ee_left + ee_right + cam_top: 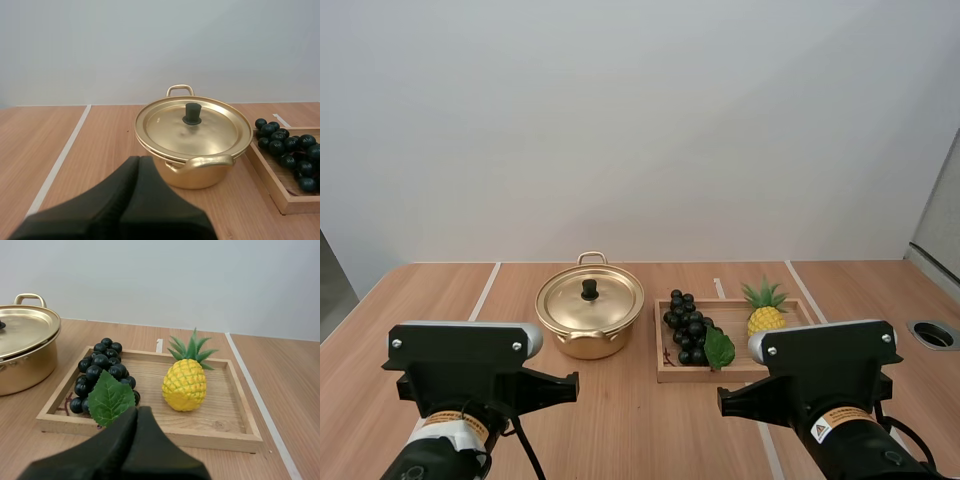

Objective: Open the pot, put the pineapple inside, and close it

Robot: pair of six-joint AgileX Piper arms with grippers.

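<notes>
Both clenched, empty | your left gripper (140,159) faces the pot (200,177), lid (215,135) seated, since the lid comes off first | tray (215,436) just beside the pot: grapes (100,367), then pineapple (185,385) | right gripper (137,410) faces the pineapple, ready for it | high view gives you the pot-to-tray spacing.

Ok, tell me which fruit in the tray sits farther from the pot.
The yellow pineapple, in the half of the wooden tray away from the pot; the dark grapes lie nearer it.
</notes>
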